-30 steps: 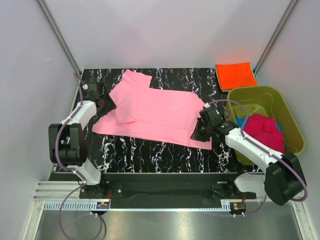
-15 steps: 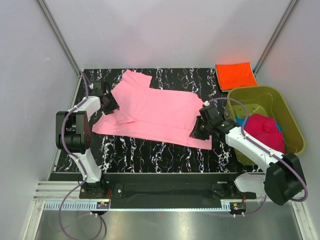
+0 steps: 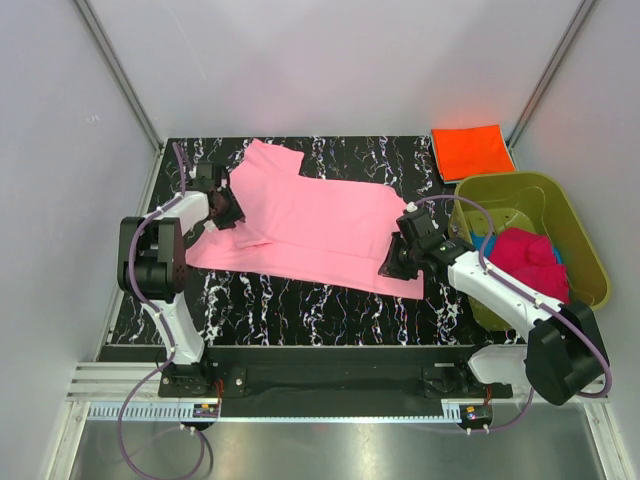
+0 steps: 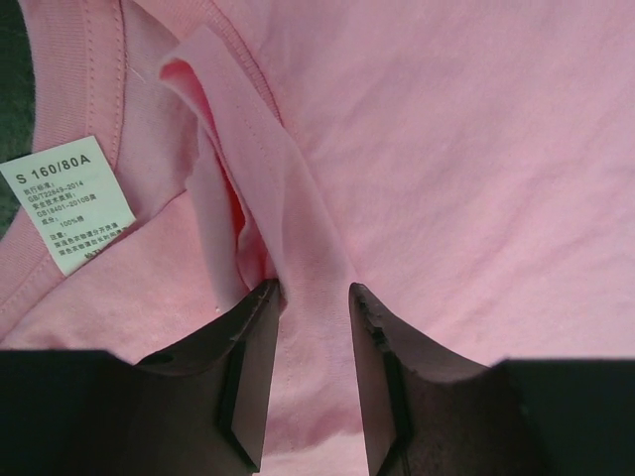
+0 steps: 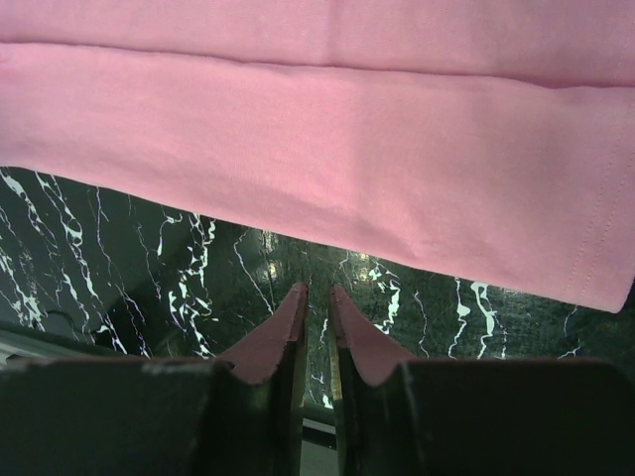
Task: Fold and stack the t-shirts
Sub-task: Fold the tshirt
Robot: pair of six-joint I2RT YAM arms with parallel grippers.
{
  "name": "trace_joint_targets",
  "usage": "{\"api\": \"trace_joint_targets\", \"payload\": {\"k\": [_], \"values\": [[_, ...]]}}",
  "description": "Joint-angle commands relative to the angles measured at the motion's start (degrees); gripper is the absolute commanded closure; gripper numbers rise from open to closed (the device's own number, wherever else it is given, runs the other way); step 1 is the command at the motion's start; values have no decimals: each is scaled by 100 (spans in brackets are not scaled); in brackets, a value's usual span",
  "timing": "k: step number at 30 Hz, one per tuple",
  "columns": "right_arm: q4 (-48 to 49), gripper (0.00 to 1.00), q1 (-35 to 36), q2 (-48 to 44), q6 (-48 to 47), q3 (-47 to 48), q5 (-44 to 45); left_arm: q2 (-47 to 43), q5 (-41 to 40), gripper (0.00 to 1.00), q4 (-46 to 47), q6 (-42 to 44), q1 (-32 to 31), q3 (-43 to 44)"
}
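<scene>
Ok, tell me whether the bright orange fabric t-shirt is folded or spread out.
Folded: the bright orange fabric t-shirt lies as a compact flat rectangle, no sleeves showing, beyond the olive-green plastic tub.

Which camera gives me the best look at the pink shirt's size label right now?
Left wrist: the label sits inside the pink shirt's collar, print legible, left of the left gripper. Top external shows the shirt whole but the label only as a tiny white patch; right wrist shows only its hem over the table.

Spread t-shirt (image 3: 310, 225) mid-table (image 3: 300, 300); folded t-shirt (image 3: 472, 151) at far right corner; tub (image 3: 520, 190) at right edge, holding crumpled t-shirts (image 3: 530, 262).
</scene>
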Motion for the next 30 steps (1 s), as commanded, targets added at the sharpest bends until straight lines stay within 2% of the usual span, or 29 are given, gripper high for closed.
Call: {"api": "trace_joint_targets", "payload": {"k": [1, 14, 18, 19, 21, 24, 30], "values": [[83, 80, 37, -92, -55, 154, 35, -60, -96, 61, 139, 60, 2, 132], [92, 79, 37, -66, -55, 215, 52, -148, -509, 61, -90, 306, -77, 167], [83, 79, 28, -83, -55, 198, 61, -113, -492, 71, -90, 358, -68, 184], [91, 79, 28, -83, -55, 198, 70, -122, -474, 77, -90, 376, -68, 202], [83, 79, 37, -74, -64, 198, 79, -139, -430, 82, -81, 429, -85, 280], [92, 79, 28, -66, -64, 215, 79, -175, -377, 98, -64, 569, -138, 412], [91, 79, 28, 4, -64, 233, 88, -201, 27, 100, -11, 833, -305, 650]]}}
